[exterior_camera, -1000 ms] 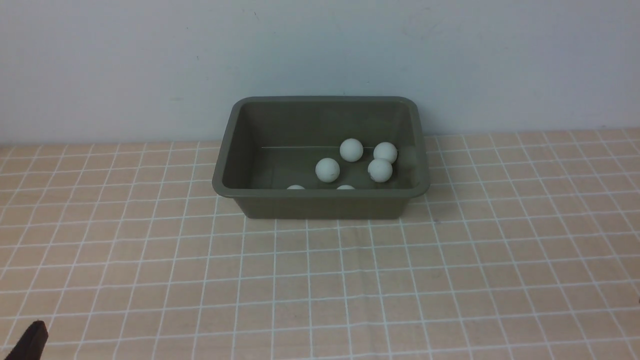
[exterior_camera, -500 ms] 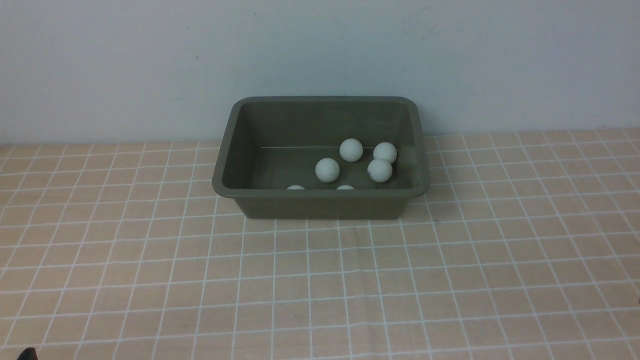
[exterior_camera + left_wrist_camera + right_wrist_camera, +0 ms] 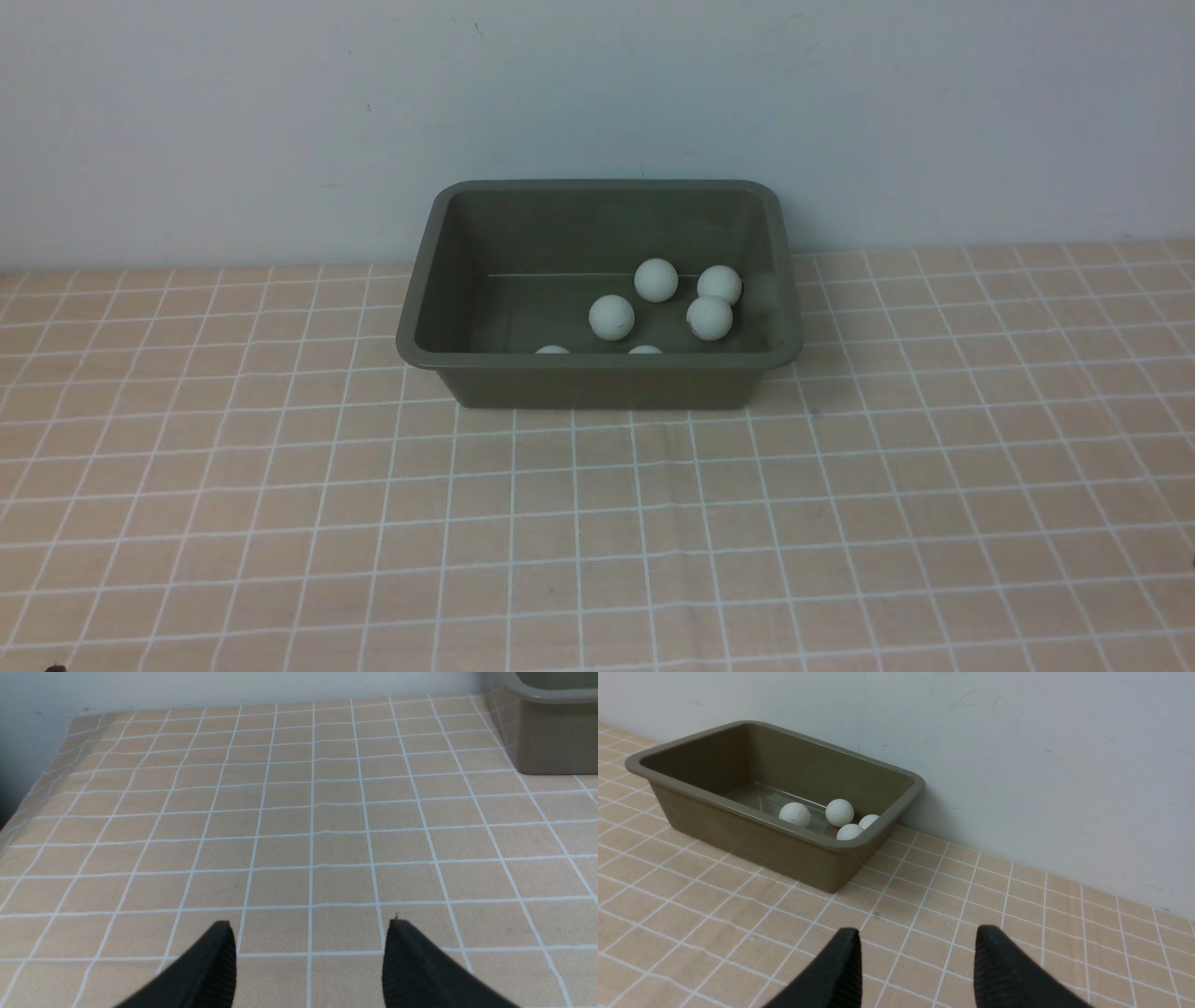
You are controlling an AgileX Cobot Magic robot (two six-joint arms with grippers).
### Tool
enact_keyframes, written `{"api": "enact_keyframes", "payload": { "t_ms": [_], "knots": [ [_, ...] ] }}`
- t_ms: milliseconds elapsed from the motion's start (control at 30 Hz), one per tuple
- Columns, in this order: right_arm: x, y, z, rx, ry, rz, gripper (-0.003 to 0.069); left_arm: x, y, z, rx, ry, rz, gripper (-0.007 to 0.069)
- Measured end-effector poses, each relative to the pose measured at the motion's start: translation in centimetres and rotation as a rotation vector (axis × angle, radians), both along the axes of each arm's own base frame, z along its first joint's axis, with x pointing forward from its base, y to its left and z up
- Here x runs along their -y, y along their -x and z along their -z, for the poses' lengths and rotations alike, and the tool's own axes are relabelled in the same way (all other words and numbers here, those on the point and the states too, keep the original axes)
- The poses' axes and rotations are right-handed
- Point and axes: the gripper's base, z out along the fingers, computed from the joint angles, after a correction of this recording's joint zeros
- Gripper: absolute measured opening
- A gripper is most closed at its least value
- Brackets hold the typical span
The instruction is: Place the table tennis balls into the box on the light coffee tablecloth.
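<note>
The olive-green box [image 3: 597, 373] stands on the light coffee tablecloth [image 3: 597, 523] against the back wall. Several white table tennis balls lie inside it, among them one [image 3: 611, 316] near the middle and one [image 3: 709, 317] to the right; two more barely show over the near rim. In the right wrist view the box [image 3: 752, 830] holds several balls [image 3: 839, 812]. My right gripper [image 3: 917, 938] hangs open over bare cloth, apart from the box. My left gripper [image 3: 310, 931] is open too, empty, with the box's corner [image 3: 551, 742] far off. Only a sliver of my left gripper's tip shows in the front view.
A pale wall [image 3: 597, 93] rises right behind the box. In the left wrist view the cloth's edge [image 3: 28, 807] drops away at the table's side. Only the gridded cloth lies around the box.
The dark tip of my left gripper at the front view's lower left corner has slid almost out of that view. The balls and box have not moved.
</note>
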Motion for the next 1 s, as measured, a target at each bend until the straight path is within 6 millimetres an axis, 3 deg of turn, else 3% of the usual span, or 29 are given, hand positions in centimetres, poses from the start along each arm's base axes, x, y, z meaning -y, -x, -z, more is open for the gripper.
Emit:
{"api": "enact_keyframes", "payload": {
  "t_ms": [833,1000],
  "knots": [
    [0.04,0.1,-0.02,0.004,-0.001,0.001,0.0315,0.06,0.0,0.0,0.001,0.019,0.001,0.0352],
    [0.89,0.7,-0.37,0.059,-0.011,0.113,0.0315,0.06,0.0,0.0,0.001,0.019,0.001,0.0352]
  ]
}}
